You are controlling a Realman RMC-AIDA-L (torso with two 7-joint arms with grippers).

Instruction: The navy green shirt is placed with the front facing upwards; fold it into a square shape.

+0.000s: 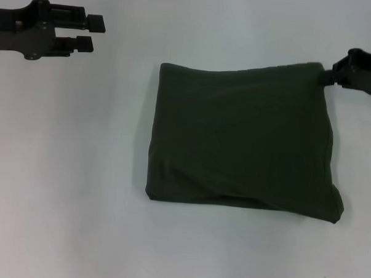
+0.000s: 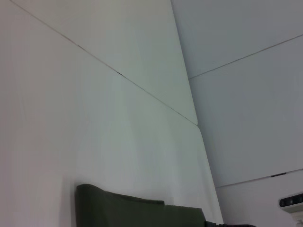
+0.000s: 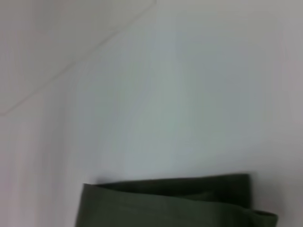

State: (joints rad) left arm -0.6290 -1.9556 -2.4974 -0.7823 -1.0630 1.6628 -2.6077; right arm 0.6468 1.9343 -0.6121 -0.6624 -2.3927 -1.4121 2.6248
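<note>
The navy green shirt (image 1: 241,141) lies folded into a rough square in the middle of the white table, plain dark green side up, with no lettering showing. My right gripper (image 1: 327,77) is at the shirt's far right corner; its fingers read as one narrow stub shut on that corner. My left gripper (image 1: 93,33) hovers open and holding nothing over bare table at the far left, well away from the cloth. A strip of the shirt (image 2: 137,210) shows in the left wrist view, and its folded edge (image 3: 170,201) shows in the right wrist view.
The white table (image 1: 61,170) spreads on all sides of the shirt. Thin seams (image 2: 118,73) cross the table surface, and its edge runs in front of a pale wall in the left wrist view.
</note>
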